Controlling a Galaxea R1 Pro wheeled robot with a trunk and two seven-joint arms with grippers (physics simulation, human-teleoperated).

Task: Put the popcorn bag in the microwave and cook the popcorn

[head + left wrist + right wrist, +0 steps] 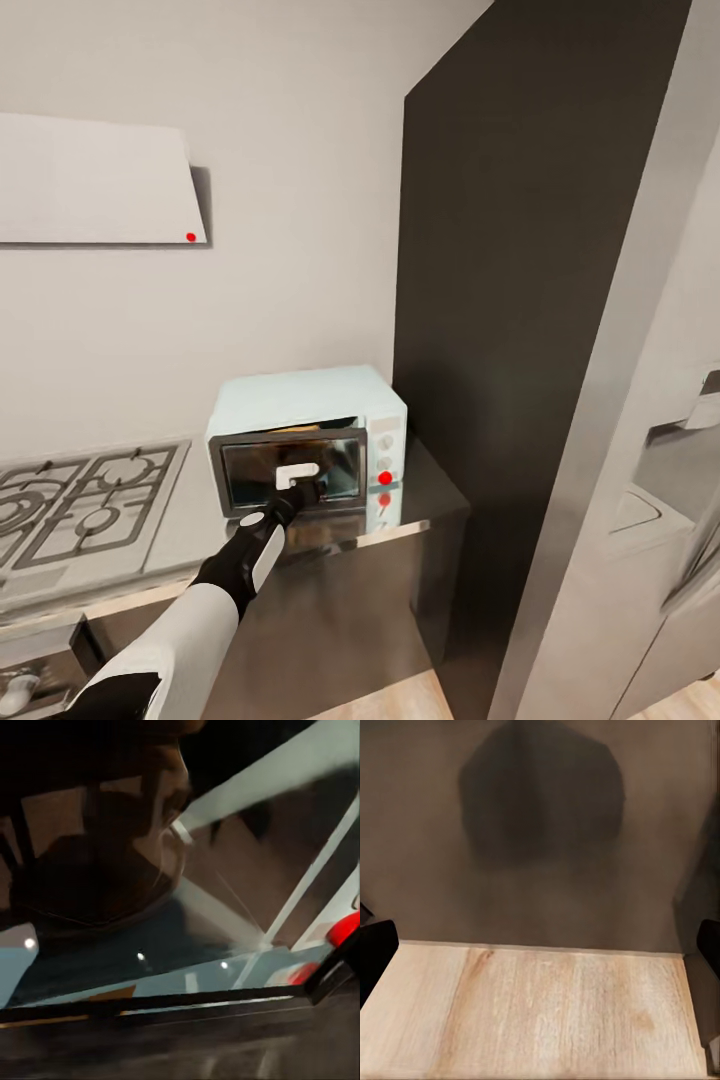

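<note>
Head view: the microwave [305, 440] is being shown standing on the steel countertop [330, 590], against the grey wall and just beside a tall dark cabinet side [520, 300], with a gas hob [80, 505] lying to its left. The left gripper [298, 490] is being held right up against the microwave's dark glass door [290, 470], at its lower middle; whether its fingers are spread or closed cannot be told, since they are being hidden by the wrist. A sliver of tan is being glimpsed at the door's upper edge, too small to identify. One red light is being shown on the white control panel [385, 465]. Left wrist view: the glass door is being seen very close, with reflections across it and a red light [343, 928] at one side. Right wrist view: the right gripper's dark fingertips [376, 952] are being seen well apart, over light wood floor [532, 1012] and a dark cabinet front [540, 832].
</note>
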